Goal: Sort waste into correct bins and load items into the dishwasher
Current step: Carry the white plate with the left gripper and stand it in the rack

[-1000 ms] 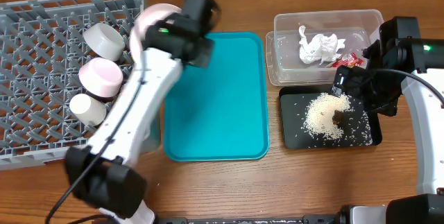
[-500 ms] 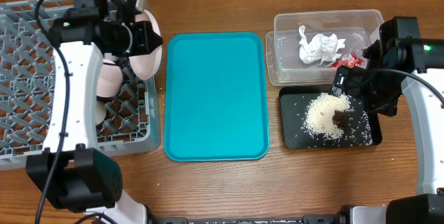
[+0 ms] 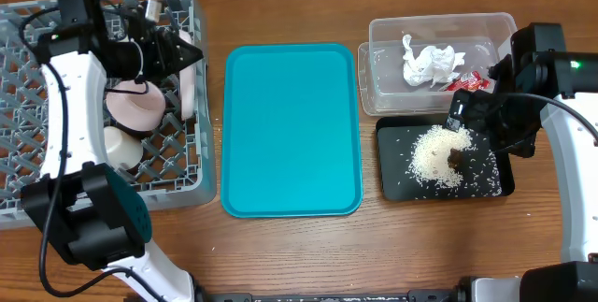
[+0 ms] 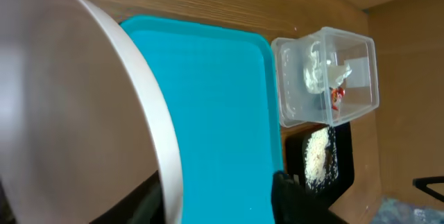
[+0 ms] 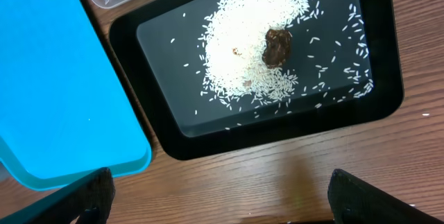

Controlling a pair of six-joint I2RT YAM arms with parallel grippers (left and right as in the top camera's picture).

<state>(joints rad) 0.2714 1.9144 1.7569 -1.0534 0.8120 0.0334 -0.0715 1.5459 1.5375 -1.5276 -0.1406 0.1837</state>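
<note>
left hand (image 3: 176, 56) is over the grey dish rack (image 3: 19, 106) with the white plate (image 4: 69, 99) standing on edge between its fingers, by the rack's right wall next to the pink bowl (image 3: 135, 106). the wrist view shows a gap on one side, so can't tell if it's actually gripping. right hand (image 5: 222, 182) is spread wide with nothing in it, above the black tray (image 5: 173, 123) of rice (image 5: 239, 44). tissue (image 3: 430, 64) and red wrapper (image 3: 470, 82) are in the clear tub (image 3: 374, 96).
</note>
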